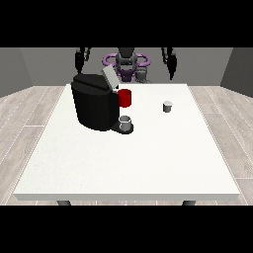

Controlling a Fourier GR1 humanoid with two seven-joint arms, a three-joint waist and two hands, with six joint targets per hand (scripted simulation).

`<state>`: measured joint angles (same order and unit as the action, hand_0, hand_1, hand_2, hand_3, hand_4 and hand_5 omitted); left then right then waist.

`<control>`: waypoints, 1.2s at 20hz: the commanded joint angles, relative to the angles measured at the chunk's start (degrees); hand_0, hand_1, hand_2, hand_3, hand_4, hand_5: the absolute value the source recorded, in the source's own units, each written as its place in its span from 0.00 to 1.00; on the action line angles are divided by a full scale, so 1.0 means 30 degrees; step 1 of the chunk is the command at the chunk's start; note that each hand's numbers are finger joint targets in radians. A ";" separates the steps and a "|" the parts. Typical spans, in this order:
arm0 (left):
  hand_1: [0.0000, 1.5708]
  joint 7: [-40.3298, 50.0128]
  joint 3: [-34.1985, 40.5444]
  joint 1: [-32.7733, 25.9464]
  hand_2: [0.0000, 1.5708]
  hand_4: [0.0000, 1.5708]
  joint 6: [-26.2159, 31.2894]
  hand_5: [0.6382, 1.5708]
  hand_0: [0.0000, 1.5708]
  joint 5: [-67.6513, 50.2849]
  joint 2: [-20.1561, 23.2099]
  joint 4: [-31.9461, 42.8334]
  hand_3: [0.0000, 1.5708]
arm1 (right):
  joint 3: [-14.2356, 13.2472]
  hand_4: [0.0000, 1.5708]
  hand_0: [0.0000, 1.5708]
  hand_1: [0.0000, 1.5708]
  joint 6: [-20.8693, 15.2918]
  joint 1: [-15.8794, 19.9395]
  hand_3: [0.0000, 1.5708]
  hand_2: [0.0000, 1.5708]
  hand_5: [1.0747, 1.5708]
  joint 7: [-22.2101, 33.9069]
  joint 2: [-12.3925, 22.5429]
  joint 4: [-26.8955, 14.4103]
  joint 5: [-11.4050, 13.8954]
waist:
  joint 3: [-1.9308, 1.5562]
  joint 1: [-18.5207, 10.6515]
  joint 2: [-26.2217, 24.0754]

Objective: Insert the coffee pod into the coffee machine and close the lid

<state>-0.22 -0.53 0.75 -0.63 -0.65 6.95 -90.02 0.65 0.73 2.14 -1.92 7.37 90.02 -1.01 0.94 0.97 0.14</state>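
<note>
A black coffee machine (94, 106) stands on the left half of the white table (128, 163), its grey lid (109, 78) tilted up and open. A red part (125, 98) shows at its front, above a grey cup (125, 122) on the machine's base. The small grey coffee pod (168, 106) stands alone on the table, right of the machine. Both hands hang raised behind the table's far edge: the hand at the view's left (79, 60) above the machine, the hand at the view's right (171, 62) behind the pod. Neither touches anything.
The robot's torso (126, 64) with purple rings stands behind the far edge. Wide white tabletop stretches in front of the machine and the pod. Wooden floor surrounds the table.
</note>
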 commanded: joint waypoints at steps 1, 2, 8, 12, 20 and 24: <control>0.00 -0.0347 -0.0162 -0.0158 0.00 0.00 0.1018 1.00 0.00 0.0043 0.0327 0.0426 0.00 | -0.0684 0.00 0.00 0.00 0.0405 0.0447 0.00 0.00 1.00 0.0500 0.0416 -0.0311 -0.0280 | -0.0312 -0.0317 -0.0216; 0.00 -0.2052 -0.0154 0.0011 0.00 0.00 0.1201 1.00 0.00 0.0664 0.0733 0.1145 0.00 | 0.0052 0.00 0.00 0.00 -0.0429 -0.0078 0.00 0.00 1.00 -0.0088 -0.0376 -0.0385 0.0515 | -0.0309 0.0070 0.0233; 0.00 -0.3131 0.0141 0.0531 0.00 0.00 0.3573 1.00 0.00 0.2814 0.5332 0.1247 0.00 | -0.0295 0.00 0.00 0.00 -0.2863 0.0048 0.00 0.00 1.00 0.0410 -0.0539 -0.0254 0.2260 | -0.0293 0.0672 0.0466; 0.00 -0.1713 0.1172 0.2668 0.00 0.00 0.4191 1.00 0.00 0.3163 0.6832 0.2726 0.00 | 0.0122 0.00 0.00 0.00 -0.3161 0.0589 0.00 0.00 1.00 0.0326 -0.0699 -0.0091 0.2932 | -0.0309 0.1683 0.1359; 0.00 -0.2327 0.1016 0.4824 0.00 0.00 0.5328 1.00 0.00 0.5230 0.8506 0.6573 0.00 | 0.0666 0.00 0.00 0.00 -0.3039 0.1897 0.00 0.00 1.00 -0.0090 -0.1151 -0.0040 0.3192 | -0.0308 0.2522 0.3338; 0.00 -0.2515 0.1432 0.6675 0.00 0.00 0.5386 1.00 0.00 0.5805 0.8769 0.9163 0.00 | 0.1459 0.00 0.00 0.00 -0.2771 0.1988 0.00 0.00 1.00 0.0837 -0.1781 0.0453 0.3092 | -0.0306 0.3448 0.4012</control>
<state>-6.93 3.49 17.78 13.97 14.61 31.31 -68.20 4.36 -8.52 7.95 -0.63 2.68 90.65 9.06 0.03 9.83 11.01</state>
